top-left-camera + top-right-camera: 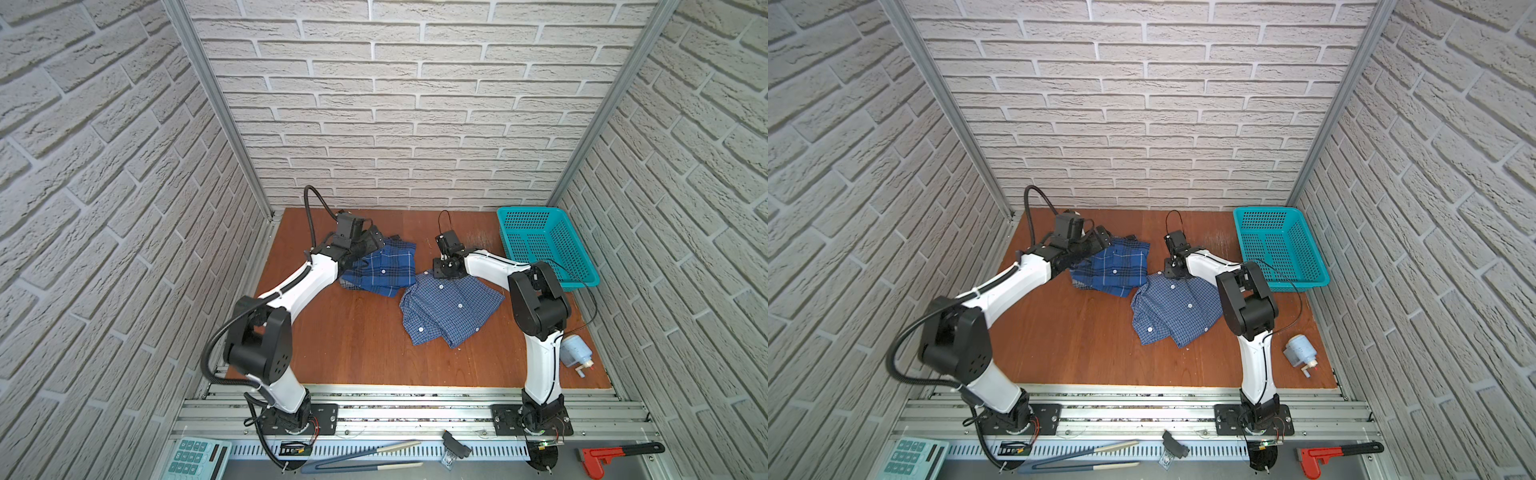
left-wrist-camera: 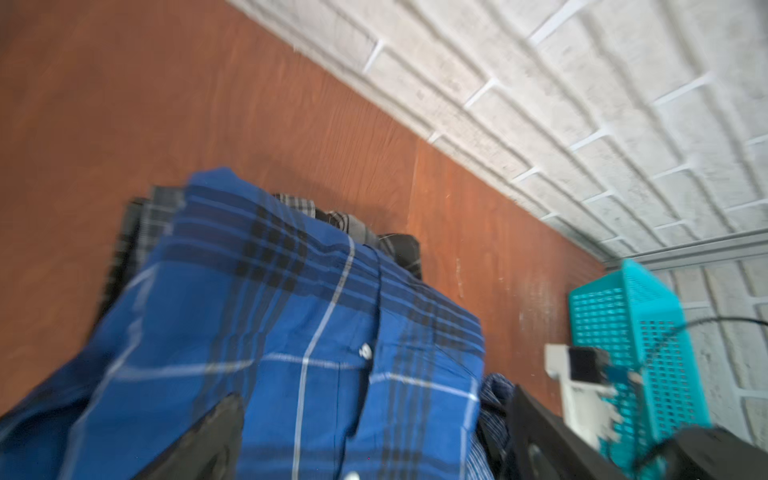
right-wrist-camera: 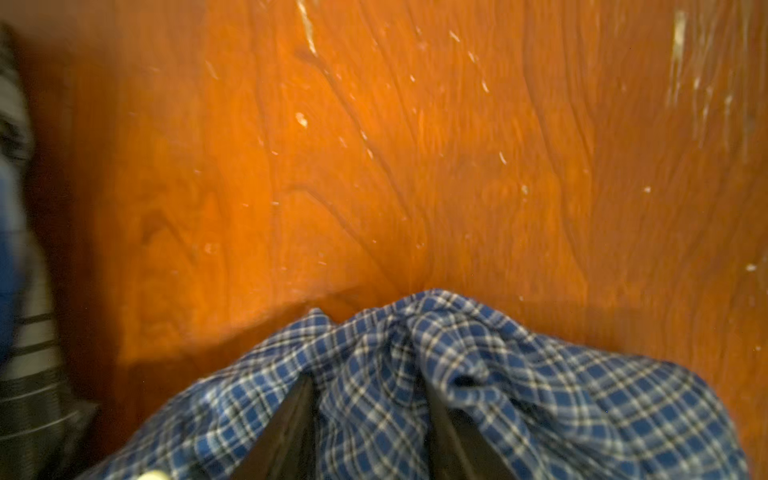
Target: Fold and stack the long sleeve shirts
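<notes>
Right gripper (image 3: 368,382) pinches a bunch of the checked shirt (image 1: 449,307)!
Left gripper (image 2: 374,395) spread wide above the plaid shirt (image 1: 384,270), just beside it, centre-left.

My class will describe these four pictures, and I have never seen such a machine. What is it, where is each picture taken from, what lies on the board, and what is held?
The machine is two robot arms: left arm, right arm, at a wooden board. Two pictures look down from above; two come from cameras on the wrists. On the board lie a royal-blue plaid shirt, a fine-check shirt and a teal basket. The left gripper is open over the plaid shirt, holding nothing. The right gripper pinches a bunch of the fine-check shirt.
</notes>
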### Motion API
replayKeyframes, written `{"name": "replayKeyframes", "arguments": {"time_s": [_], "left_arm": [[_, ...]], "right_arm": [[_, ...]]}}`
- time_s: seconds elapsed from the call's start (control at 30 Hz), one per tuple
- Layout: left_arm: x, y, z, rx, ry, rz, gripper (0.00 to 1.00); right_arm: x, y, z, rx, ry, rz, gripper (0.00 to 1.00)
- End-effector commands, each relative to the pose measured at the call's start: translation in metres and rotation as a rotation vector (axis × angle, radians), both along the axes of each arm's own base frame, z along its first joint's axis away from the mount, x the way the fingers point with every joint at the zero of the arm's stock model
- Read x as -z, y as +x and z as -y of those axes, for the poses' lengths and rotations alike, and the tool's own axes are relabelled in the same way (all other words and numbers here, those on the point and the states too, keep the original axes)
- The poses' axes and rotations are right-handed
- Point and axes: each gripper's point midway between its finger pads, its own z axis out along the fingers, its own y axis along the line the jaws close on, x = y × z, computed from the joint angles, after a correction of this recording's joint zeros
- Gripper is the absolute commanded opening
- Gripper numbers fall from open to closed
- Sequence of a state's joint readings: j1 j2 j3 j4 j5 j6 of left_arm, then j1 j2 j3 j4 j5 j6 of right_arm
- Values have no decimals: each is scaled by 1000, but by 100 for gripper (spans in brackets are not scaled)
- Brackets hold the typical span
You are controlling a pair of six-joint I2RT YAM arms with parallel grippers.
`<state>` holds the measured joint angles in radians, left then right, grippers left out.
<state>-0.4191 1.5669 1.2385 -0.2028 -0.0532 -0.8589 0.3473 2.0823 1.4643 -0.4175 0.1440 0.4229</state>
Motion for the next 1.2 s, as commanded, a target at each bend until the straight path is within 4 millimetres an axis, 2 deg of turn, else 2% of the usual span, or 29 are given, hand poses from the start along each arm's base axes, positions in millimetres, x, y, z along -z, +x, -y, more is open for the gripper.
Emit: {"name": "replayKeyframes", "arguments": {"time_s": [0.0,0.07,0.1,0.2,0.23,0.3,0.33,0.4,0.43,0.5,0.67,0.9,1.0,1.17], "left_arm": [[5,-45,9,38,85,-3,99],[14,-72,24,62,54,2,98],[19,-86,33,85,22,4,98],[39,-126,57,129,-43,-5,98],[46,-138,66,144,-68,-13,98],[56,-156,83,175,-89,-18,99],[62,-163,91,184,-95,-31,98],[74,-171,106,212,-95,-43,98],[82,-173,111,209,-89,-56,99],[91,-174,125,241,-110,-56,98],[94,-174,164,314,-159,2,98],[139,-173,177,307,-139,-62,98],[146,-171,181,309,-144,-63,98],[148,-170,190,329,-160,-66,98]], "right_arm": [[-4,-21,19,35,-42,-86,48],[-30,-24,21,35,-34,-55,51],[-59,-23,22,32,-19,-1,53],[-110,-27,27,-5,12,89,57],[-120,-29,34,-4,6,115,59],[-124,-35,48,-17,-7,135,66],[-118,-40,55,-29,0,123,71],[-98,-49,62,-93,40,91,75],[-86,-55,70,-108,58,74,81],[-69,-63,72,-168,142,57,86],[-48,-75,71,-239,308,23,91],[-1,-86,89,-138,271,-61,92],[10,-103,83,-123,311,-99,92],[8,-150,67,-53,357,-139,92]]}}
